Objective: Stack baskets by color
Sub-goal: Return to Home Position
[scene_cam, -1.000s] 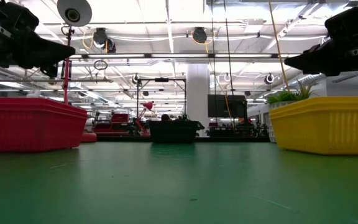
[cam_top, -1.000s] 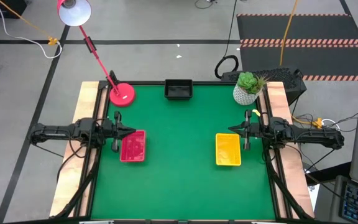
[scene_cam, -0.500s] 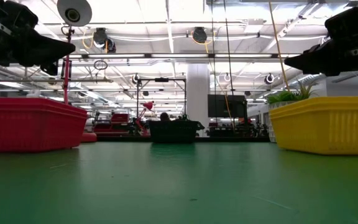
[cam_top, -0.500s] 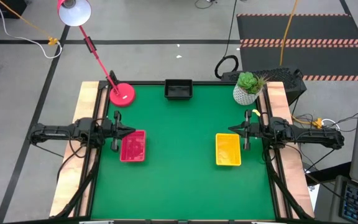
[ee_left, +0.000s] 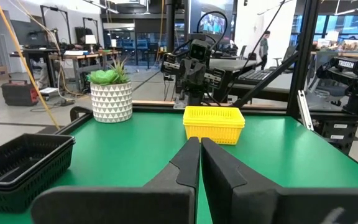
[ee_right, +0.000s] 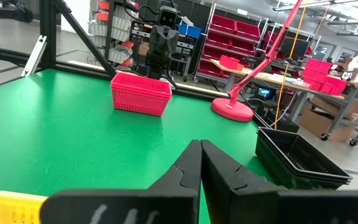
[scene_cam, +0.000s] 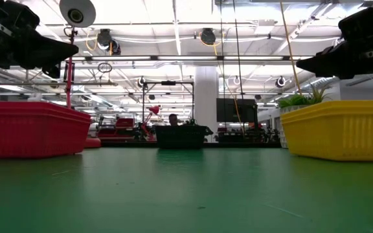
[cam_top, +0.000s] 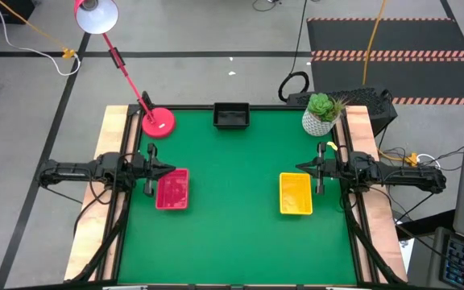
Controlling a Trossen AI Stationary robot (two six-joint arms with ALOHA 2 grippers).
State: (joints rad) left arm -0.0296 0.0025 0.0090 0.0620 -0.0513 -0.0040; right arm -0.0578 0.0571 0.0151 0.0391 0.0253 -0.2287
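Left gripper (ee_left: pixel 200 146): at the left edge of the green surface (cam_top: pixel 232 242), pointing inward; its fingers (ee_left: pixel 184 171) are pressed together and hold nothing.
Right gripper (ee_right: pixel 200 148): at the right edge, facing the left one; its fingers (ee_right: pixel 184 174) also meet and are empty.
Red stack (cam_top: pixel 172 189): near the left edge, just ahead of and below the left fingertips, which hang over its far end. Its long axis runs from the far edge to the near edge, across the arm's reach.
Yellow stack (cam_top: pixel 296 193): near the right edge, lying the same way under the right fingertips.
Black stack (cam_top: pixel 231 116): middle of the far edge, well apart from both arms. Layered rims show in the wrist views.
Bystanders: lamp base (cam_top: pixel 159 122) at the far left corner and pot (cam_top: pixel 318 122) at the far right corner.
Key relation: each coloured stack sits nearest its own arm and below it, clear of the fingers, so pulling back should disturb neither.
Judgement: the sorting looks finished, with one pile per colour and both arms near rest.
Change: over the last second the high view shows no change; in the low view the left arm's tip rises slightly, then holds.
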